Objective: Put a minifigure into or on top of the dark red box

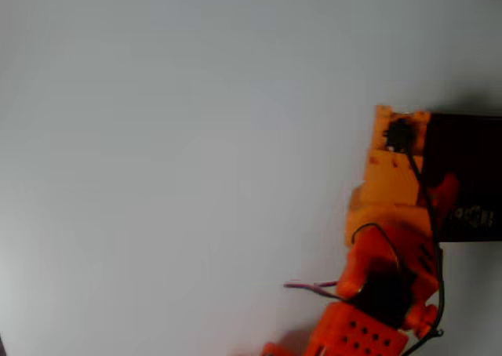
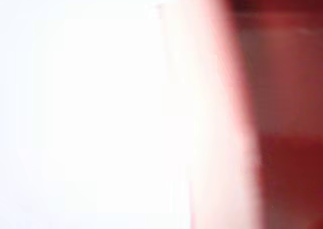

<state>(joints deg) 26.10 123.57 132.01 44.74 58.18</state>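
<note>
Nearest our wrist camera is a blurred stretch of the dark red box point(image 2: 282, 113), so we cannot tell how the jaws stand. In the overhead view our gripper point(image 1: 439, 203) reaches over the box's left edge, and a pale speckled shape point(image 1: 473, 215), probably the minifigure, lies inside. We judge the drop made or imminent; next calls for withdrawing cleanly.

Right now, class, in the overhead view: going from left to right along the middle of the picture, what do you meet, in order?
Bare white table → orange robot arm → dark red box, cut off by the right edge, with a small whitish object, probably the minifigure, lying inside it.
</note>
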